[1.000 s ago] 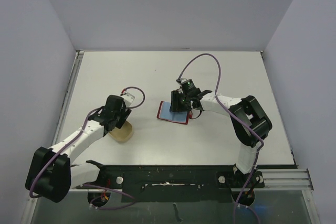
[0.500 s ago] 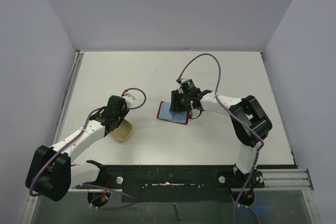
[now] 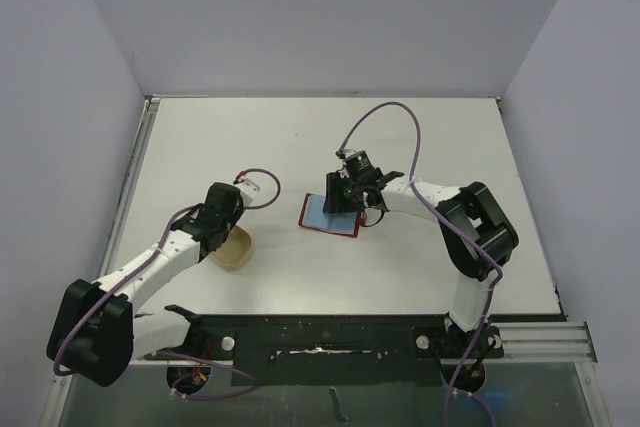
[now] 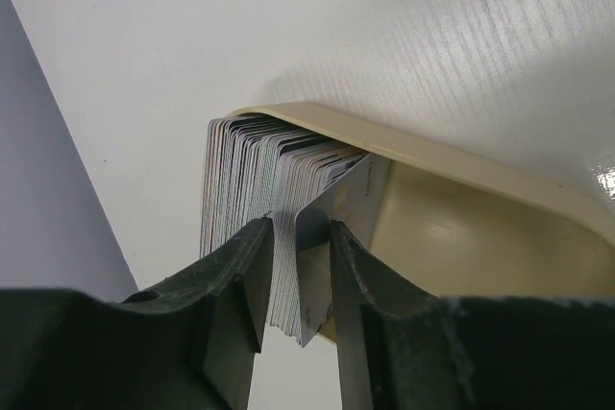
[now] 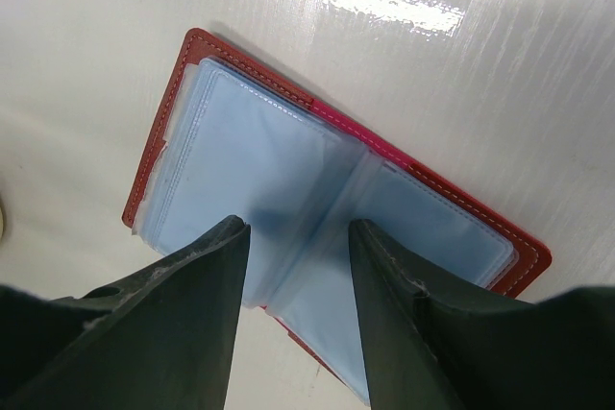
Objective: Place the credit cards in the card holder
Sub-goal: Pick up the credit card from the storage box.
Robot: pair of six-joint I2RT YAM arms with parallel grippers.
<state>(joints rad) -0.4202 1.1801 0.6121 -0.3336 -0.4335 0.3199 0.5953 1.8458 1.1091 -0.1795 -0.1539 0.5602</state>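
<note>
The red card holder (image 5: pixel 259 151) lies open. The right gripper (image 5: pixel 293 232) is over it, jaws spread and empty, tips on its blue sleeves (image 5: pixel 432 228). Well left of the card holder, the credit cards (image 4: pixel 245 170) stand packed on edge in a tan oval dish (image 4: pixel 461 165). The left gripper (image 4: pixel 296 237) straddles a few; I cannot tell whether it pinches them.

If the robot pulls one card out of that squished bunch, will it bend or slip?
Probably stays stiff: the credit cards stand straight on edge in the dish. They look thin and smooth, so one might slip from the left gripper. Packed tight, neighbours may drag along.
</note>
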